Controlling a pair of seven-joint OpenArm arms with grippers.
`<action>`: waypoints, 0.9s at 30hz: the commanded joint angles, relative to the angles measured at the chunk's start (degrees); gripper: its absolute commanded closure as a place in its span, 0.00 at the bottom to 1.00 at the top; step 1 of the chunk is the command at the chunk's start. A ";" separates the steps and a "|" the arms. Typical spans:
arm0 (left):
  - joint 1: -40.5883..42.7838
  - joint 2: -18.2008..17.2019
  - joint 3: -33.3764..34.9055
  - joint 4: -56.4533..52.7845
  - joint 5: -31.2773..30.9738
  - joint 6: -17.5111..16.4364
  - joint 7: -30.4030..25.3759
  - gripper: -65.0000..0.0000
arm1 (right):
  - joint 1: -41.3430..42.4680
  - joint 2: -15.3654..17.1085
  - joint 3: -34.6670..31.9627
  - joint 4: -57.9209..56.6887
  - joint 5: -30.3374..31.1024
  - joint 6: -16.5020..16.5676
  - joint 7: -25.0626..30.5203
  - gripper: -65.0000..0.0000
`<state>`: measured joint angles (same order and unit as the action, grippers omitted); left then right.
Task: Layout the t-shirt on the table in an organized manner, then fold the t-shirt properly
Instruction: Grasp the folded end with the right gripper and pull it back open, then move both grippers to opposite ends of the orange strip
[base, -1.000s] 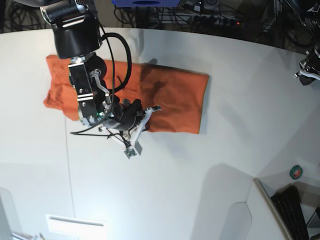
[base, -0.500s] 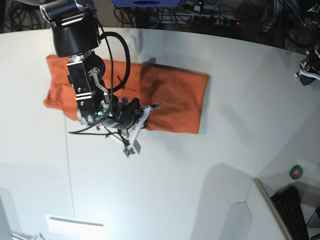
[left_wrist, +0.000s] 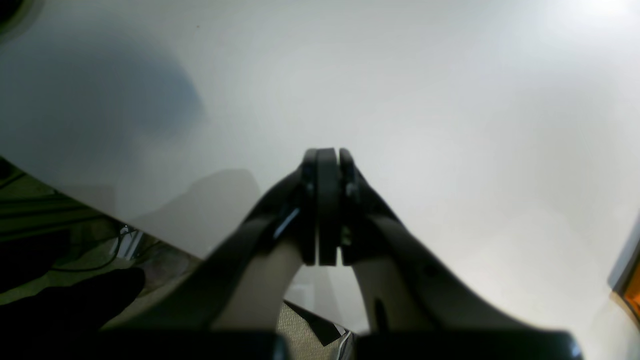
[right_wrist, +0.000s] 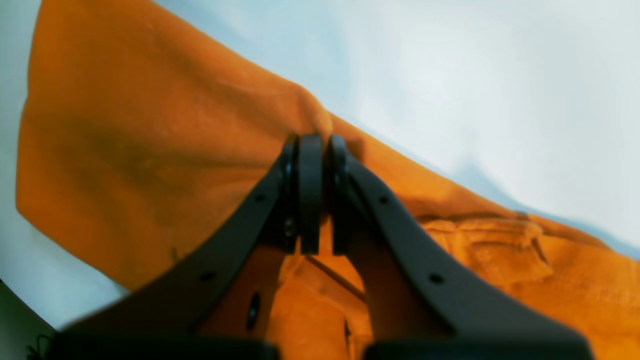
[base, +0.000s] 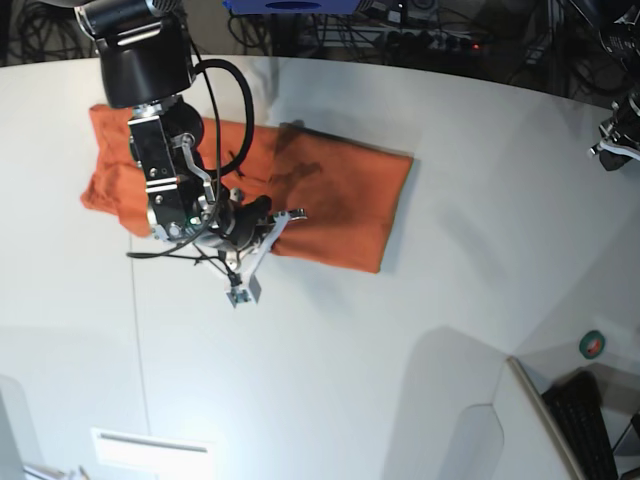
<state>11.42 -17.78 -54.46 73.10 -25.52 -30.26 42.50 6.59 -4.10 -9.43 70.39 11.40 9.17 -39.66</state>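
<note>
Dragged leftward since the earlier view, the t-shirt (base: 330, 200) is trailing from the right gripper (right_wrist: 315, 150), whose jaws are pinching its edge on the table (base: 420, 330). Thin hold risks slipping, bunching cloth. Left gripper (left_wrist: 325, 155) is idling, closed empty.

A green roll of tape (base: 593, 345) lies near a black keyboard (base: 585, 425) at lower right. Dark cables (base: 330, 30) and a blue object (base: 290, 6) sit along the top.
</note>
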 joint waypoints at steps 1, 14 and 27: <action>-0.30 -1.34 -0.44 0.88 -0.72 -0.29 -1.14 1.00 | 1.10 -0.34 0.07 1.04 0.25 -0.07 0.67 1.00; -0.30 -1.34 0.00 0.97 -0.72 -0.29 -1.14 1.00 | -4.17 2.21 3.76 16.42 0.34 -0.07 0.41 0.57; -1.62 -0.20 14.06 1.40 -0.72 -0.20 -1.14 1.00 | -7.34 5.02 50.97 14.14 17.83 17.16 -9.70 0.56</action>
<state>10.57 -17.32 -40.40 73.47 -24.82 -29.87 42.70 -1.37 0.49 41.82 83.53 28.36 26.00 -50.37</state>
